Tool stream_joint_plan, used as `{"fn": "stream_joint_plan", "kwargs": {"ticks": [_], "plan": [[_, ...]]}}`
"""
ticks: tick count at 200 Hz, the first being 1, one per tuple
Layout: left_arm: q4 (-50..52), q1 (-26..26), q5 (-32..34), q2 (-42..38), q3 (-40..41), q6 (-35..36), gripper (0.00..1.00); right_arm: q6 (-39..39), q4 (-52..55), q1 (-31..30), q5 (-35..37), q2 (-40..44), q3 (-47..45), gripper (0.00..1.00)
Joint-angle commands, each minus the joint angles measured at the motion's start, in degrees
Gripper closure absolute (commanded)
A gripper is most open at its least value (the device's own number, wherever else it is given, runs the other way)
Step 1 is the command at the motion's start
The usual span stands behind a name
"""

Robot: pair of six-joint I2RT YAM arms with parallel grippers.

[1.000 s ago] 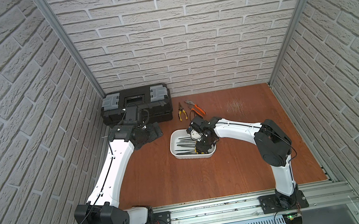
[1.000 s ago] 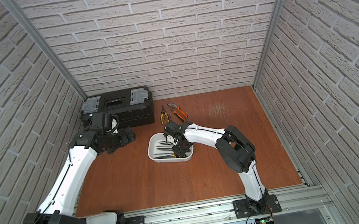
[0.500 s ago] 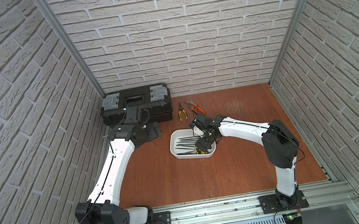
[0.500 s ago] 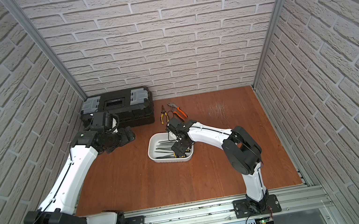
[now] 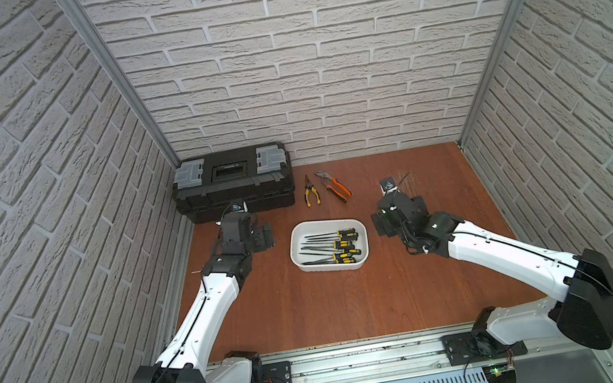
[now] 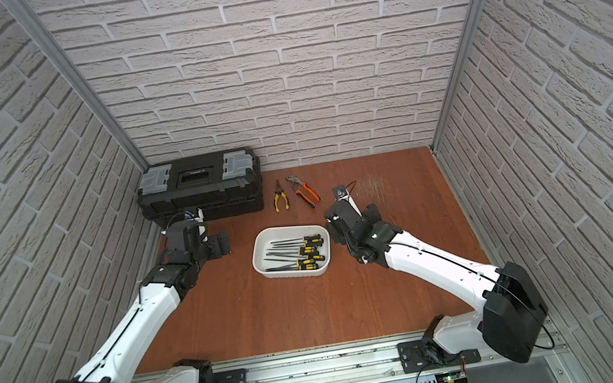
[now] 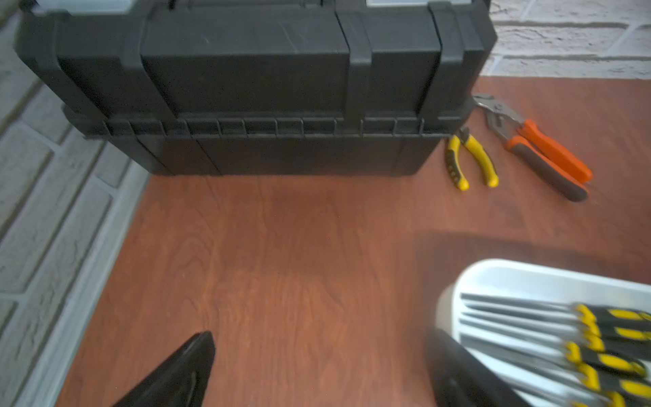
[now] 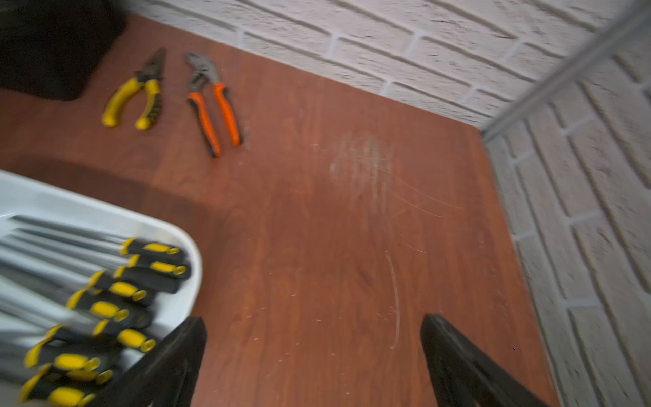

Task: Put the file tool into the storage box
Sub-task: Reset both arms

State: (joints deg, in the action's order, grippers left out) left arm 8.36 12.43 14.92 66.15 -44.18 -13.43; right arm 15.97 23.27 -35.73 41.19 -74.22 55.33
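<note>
Storage box: white plastic tub, shallow, rectangular w/ rounded corners and a plain rim. It sits mid-counter, btwn the two arms, in front of the pliers.

Files lie inside it, approx six, side by side and partly overlapping. They have slim grey blades and black handles w/ yellow inlays and yellow end caps. Handles all point to the right arm's end of the box, blades to the left arm's end. Can't tell which one is the task's file; all lie within the rim.

Right tool: jaws wide, nothing held, just beside the box's handle end. Its wrist view shows bare wood btwn the tool's fingers.

Left tool: also wide and empty, near the box's blade end, not touching.

Toolbox: black w/ grey latches, against the back wall in the left corner. Dark panel at lid ctr; any print too small to read.

Yellow pliers and orange pliers lie flat just beside the toolbox; any marks too blurred to read.
</note>
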Motion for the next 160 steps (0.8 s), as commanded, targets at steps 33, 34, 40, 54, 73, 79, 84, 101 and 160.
{"fn": "stream_joint_plan", "kwargs": {"ticks": [33, 34, 40, 54, 73, 79, 84, 101, 160], "plan": [[-40.01, -5.11, 6.74, 10.48, 13.93, 10.65, 0.02, -6.48, -13.66, 9.40, 6.87, 0.79, -12.93, 0.01], [-40.40, -5.25, 6.59, 10.66, 14.03, 10.81, 0.02, -6.48, -14.02, 9.64, 6.79, 0.85, -13.13, 0.01], [-42.79, -5.56, 6.42, 11.57, 14.29, 11.64, 0.02, -6.39, -16.35, 11.34, 5.89, 1.26, -14.75, 0.01], [-42.54, -6.91, 1.87, 12.85, 12.90, 13.26, 0.02, -6.24, -19.35, 15.38, 2.86, 2.20, -16.18, 0.01], [-50.32, -8.71, -1.19, 14.82, 14.60, 15.45, 0.02, -9.04, -29.35, 18.53, 1.68, 2.68, -20.37, 0.01], [-52.44, -9.49, -2.05, 15.29, 15.14, 15.45, 0.02, -9.97, -32.53, 19.38, 0.20, 2.56, -21.74, 0.01], [-52.66, -10.42, -2.75, 15.41, 15.06, 14.81, 0.02, -10.41, -34.23, 20.22, -1.37, 2.23, -22.57, 0.01], [-46.20, -12.71, -4.22, 14.36, 12.84, 13.06, 0.02, -10.65, -36.35, 21.95, -2.18, -0.49, -23.53, 0.01], [-43.94, -16.54, -5.13, 4.95, 23.77, 9.39, 0.02, -13.61, -53.92, 24.98, -6.83, -5.94, -27.31, 0.01]]}}
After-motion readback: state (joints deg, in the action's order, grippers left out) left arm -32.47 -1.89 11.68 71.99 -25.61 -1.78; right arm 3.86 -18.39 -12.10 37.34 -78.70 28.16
